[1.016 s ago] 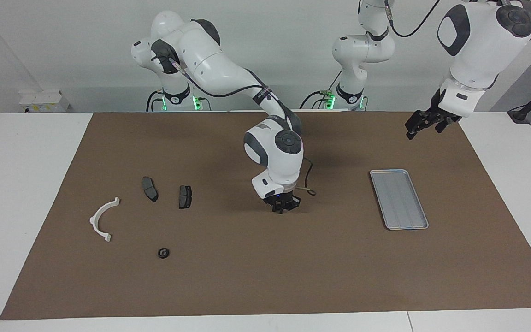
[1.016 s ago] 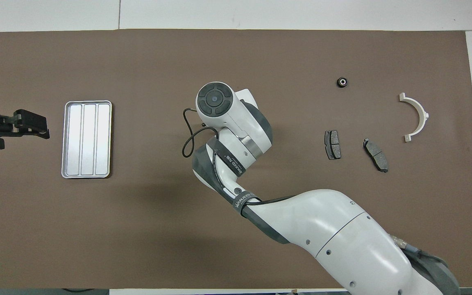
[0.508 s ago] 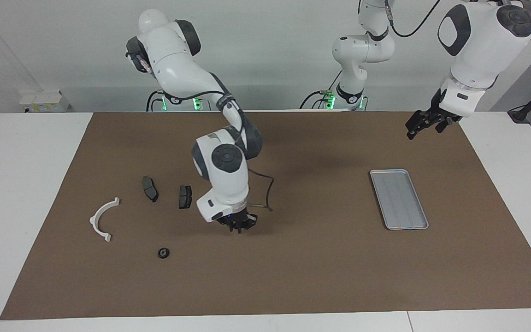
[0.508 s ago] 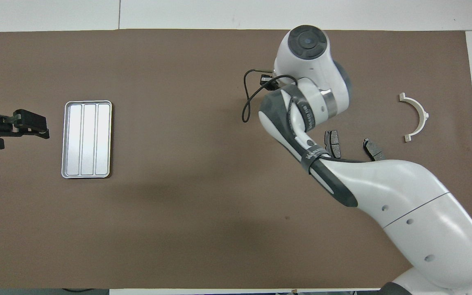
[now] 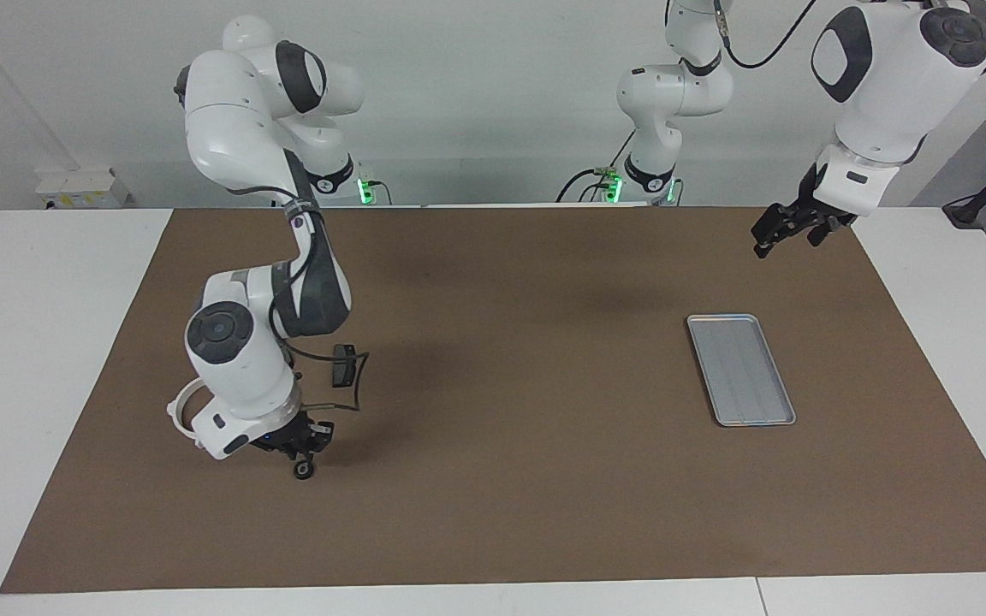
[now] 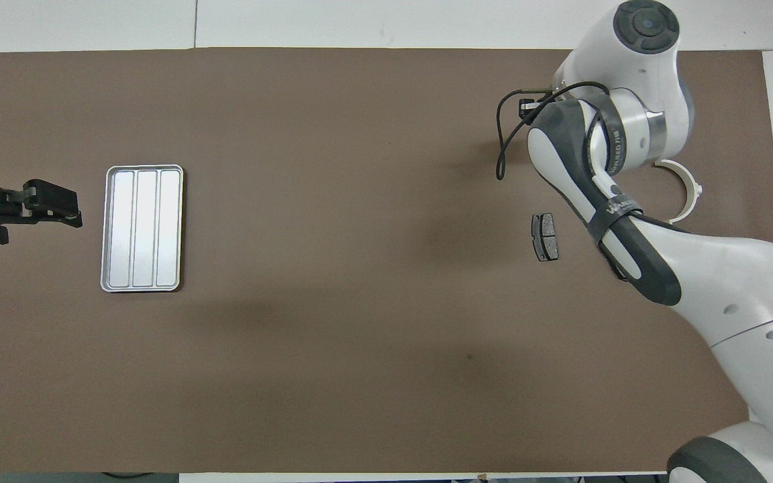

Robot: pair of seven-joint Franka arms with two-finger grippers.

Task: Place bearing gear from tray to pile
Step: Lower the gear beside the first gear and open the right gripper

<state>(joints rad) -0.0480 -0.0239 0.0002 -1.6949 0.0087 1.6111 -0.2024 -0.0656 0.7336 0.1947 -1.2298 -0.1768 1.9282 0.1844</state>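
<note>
One brake pad (image 6: 545,236) is seen whole; the second is hidden under the right arm in both views. White arc (image 6: 687,194) is half covered. The bearing gear (image 5: 303,470) is masked overhead by the wrist. Left arm is cut off at the overhead view's edge.

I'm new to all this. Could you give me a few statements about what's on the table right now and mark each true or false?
1. The tray has nothing in it. True.
2. The right gripper hangs over the tray. False: it is low over a small black ring at the right arm's end.
3. The left gripper holds the ring. False: it waits open, holding nothing.
4. A white arc lies on the brown mat. True.
</note>
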